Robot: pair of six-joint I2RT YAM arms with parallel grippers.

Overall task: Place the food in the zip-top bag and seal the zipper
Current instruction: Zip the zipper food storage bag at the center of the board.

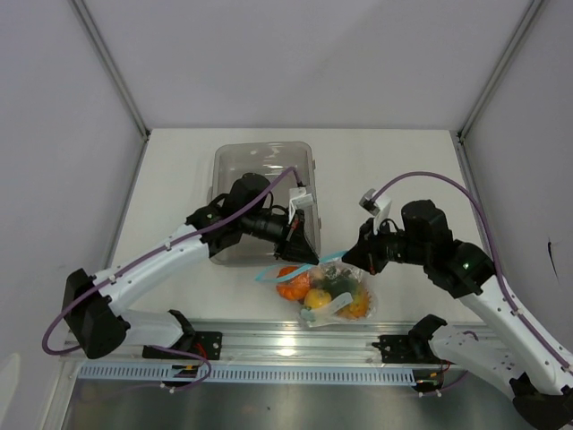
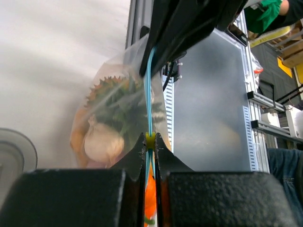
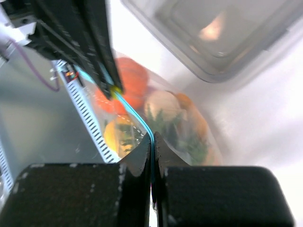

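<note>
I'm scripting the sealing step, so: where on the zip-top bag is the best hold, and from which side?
Take the light blue zipper along the mouth, pinched across its thin edge, coming from either end. It is taut only between the left end effector and right end effector, each shut on it. The zip-top bag body bulges with food and would likely slip.

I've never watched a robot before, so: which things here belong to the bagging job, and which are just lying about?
Part of the job:
zip-top bag
zipper, the blue strip along its mouth
toy food inside it
left hand and right hand, both pinched shut on the zipper

Just lying about:
clear grey tray beyond the bag
</note>
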